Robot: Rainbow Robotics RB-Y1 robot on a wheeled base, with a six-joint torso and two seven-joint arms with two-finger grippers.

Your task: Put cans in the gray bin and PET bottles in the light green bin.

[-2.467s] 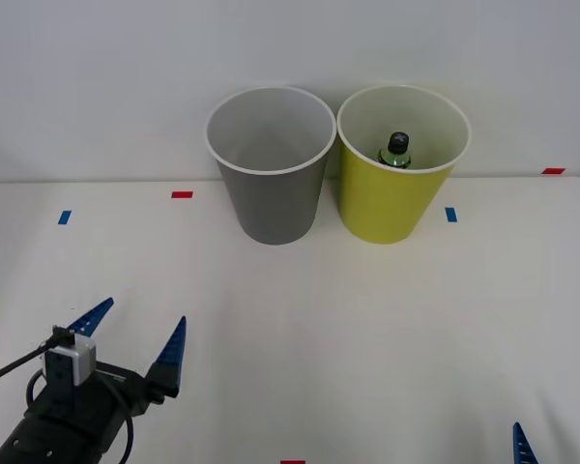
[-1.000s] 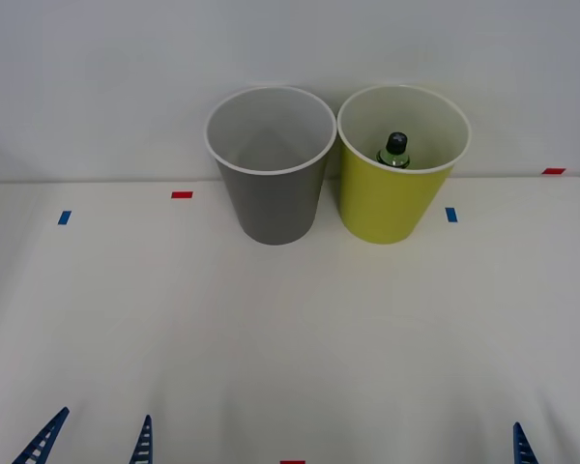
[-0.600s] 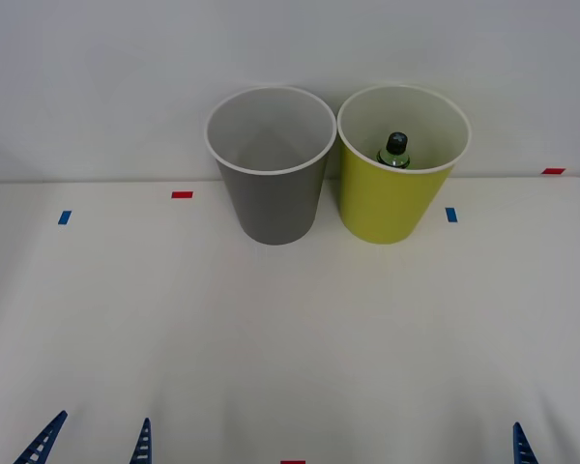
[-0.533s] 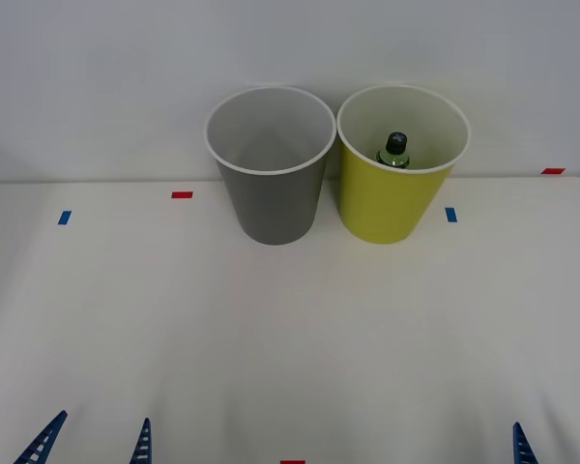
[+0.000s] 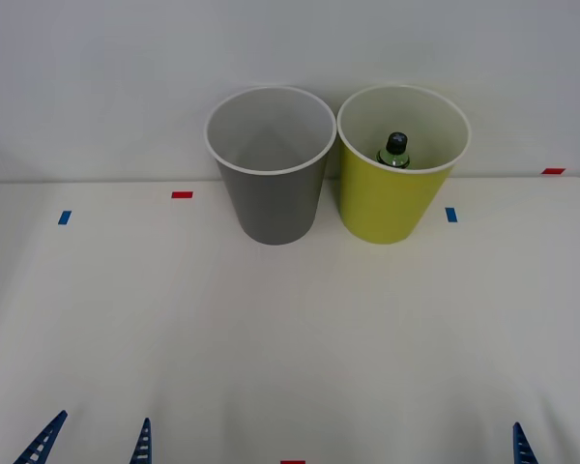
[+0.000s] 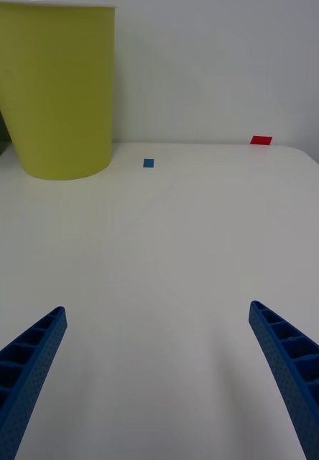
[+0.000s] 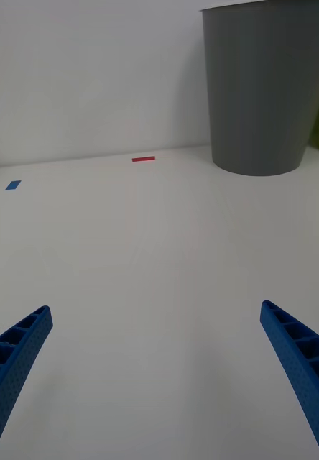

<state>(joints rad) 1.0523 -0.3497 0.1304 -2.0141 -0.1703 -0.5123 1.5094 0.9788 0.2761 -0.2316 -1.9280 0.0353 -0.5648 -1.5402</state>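
Note:
The gray bin (image 5: 271,184) and the light green bin (image 5: 396,193) stand side by side at the far edge of the white table. Inside the light green bin a PET bottle (image 5: 395,151) shows its black cap and green label. No cans are in sight. My left gripper (image 5: 92,442) rests open at the table's near left edge, far from the gray bin (image 7: 267,93). Open as well, my right gripper (image 5: 561,447) sits at the near right corner, well short of the light green bin (image 6: 55,93). Nothing lies between either pair of fingers.
Small red tape marks (image 5: 182,194) and blue tape marks (image 5: 64,217) dot the table (image 5: 290,329). A pale wall rises right behind the bins. Another red mark (image 5: 292,462) sits at the near edge.
The left arm pulled back from the near left of the table to the front edge, so just its fingertips remain. Bins, bottle and right gripper kept still.

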